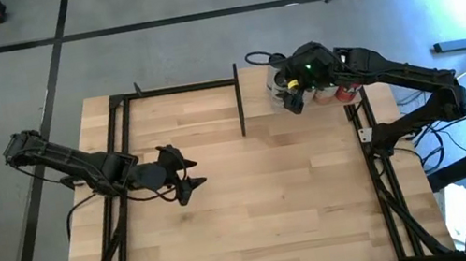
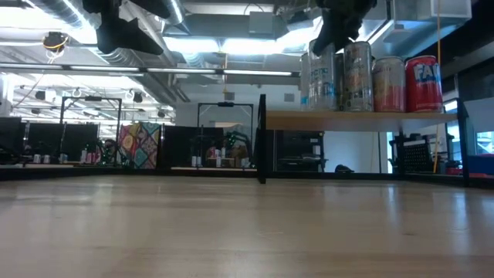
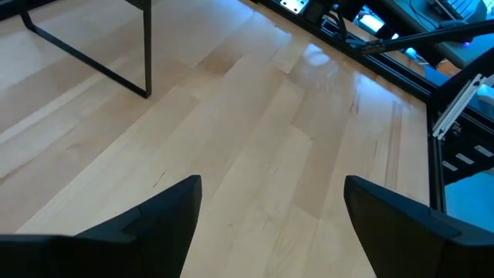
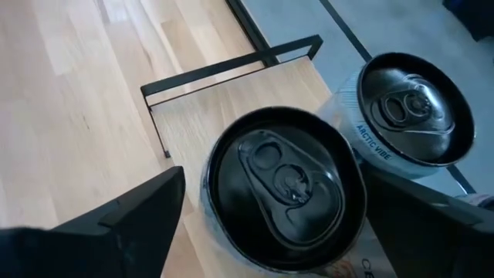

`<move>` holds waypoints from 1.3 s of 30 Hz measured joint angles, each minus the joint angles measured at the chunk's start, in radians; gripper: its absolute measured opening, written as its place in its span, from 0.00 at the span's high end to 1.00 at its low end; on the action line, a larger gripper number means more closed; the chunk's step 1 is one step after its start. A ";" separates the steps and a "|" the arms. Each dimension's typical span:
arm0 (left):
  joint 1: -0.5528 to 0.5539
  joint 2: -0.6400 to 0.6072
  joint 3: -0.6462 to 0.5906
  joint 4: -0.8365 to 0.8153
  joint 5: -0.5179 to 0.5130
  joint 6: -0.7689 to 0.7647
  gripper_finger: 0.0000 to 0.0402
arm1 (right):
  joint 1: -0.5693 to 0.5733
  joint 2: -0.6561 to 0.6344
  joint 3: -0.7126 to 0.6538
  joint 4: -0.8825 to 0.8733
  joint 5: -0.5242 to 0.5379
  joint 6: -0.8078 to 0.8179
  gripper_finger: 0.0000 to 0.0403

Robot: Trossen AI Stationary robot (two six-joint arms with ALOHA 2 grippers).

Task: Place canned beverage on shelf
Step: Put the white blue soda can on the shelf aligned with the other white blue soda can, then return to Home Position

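Observation:
The shelf (image 1: pixel 258 98) is a pale board with thin black posts, raised at the table's far right; it also shows in the low view (image 2: pixel 363 118). Several cans stand upright on it, among them a red one (image 2: pixel 423 81). My right gripper (image 1: pixel 293 94) is open above the shelf, pointing down. Its fingers stand either side of the top of a pale black-topped can (image 4: pixel 282 189), which stands on the shelf (image 4: pixel 224 108). A second black-topped can (image 4: pixel 413 108) stands beside it. My left gripper (image 1: pixel 181 172) is open and empty over the table's left middle. My right gripper comes at the black-topped can from above, one finger (image 4: pixel 147 216) on each side of its rim (image 4: pixel 212 193). A strip of board shows between that finger and the can. I cannot tell whether the other finger (image 4: pixel 417 220) touches it.
The shelf's black posts (image 1: pixel 239 101) stand on the tabletop (image 1: pixel 255 203) at the shelf's left edge. The wide wooden tabletop lies between the two arms. A black frame (image 1: pixel 119 130) runs along the table's left and far sides.

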 joint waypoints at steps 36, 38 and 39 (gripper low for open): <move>0.065 0.000 -0.001 0.313 -0.019 0.023 0.32 | 0.326 -0.013 0.166 0.178 -0.288 0.106 0.27; 0.085 -0.011 -0.001 0.369 0.032 0.075 0.41 | 0.371 -0.013 0.129 0.245 -0.297 0.136 0.37; 0.093 -0.019 -0.001 0.391 0.056 0.104 0.45 | 0.388 -0.013 0.107 0.289 -0.313 0.156 0.43</move>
